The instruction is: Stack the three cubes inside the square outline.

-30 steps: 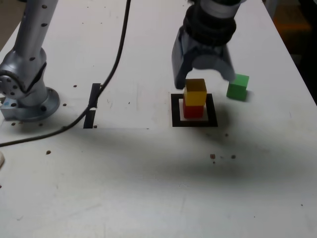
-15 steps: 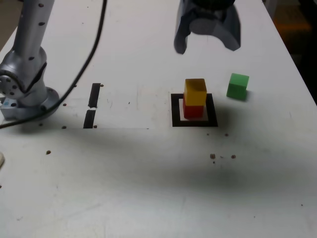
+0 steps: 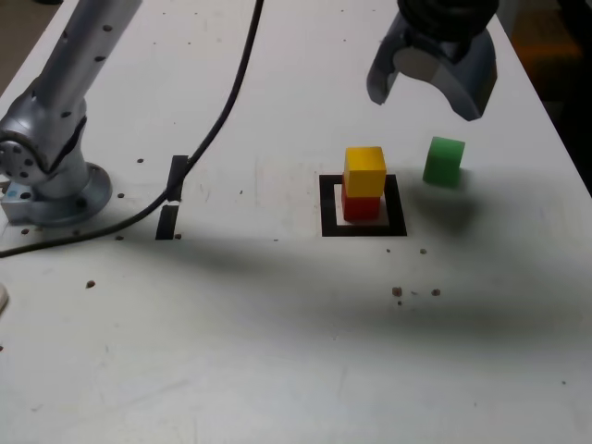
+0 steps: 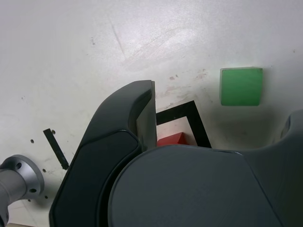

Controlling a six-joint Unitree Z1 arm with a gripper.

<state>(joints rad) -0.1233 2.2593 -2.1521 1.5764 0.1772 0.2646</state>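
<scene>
Green cube (image 3: pixel 444 161) alone beside square outline (image 3: pixel 396 222), cable (image 3: pixel 222 102) well apart.

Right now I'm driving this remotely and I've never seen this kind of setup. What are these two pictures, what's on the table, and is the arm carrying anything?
You have one robot arm bolted to a white table; its silver base sits at the exterior view's left. The exterior view comes from a camera off the arm, looking down at the whole table. The wrist view comes from a camera on the arm, so the dark shapes filling it are the gripper's own body and fingers.

On the table, a yellow cube is stacked on a red cube inside a square outline of black tape. A green cube sits alone on the table, to the exterior view's right of the outline. Two short black tape strips lie near the base.

The gripper hangs above the cubes, open and empty.
</scene>
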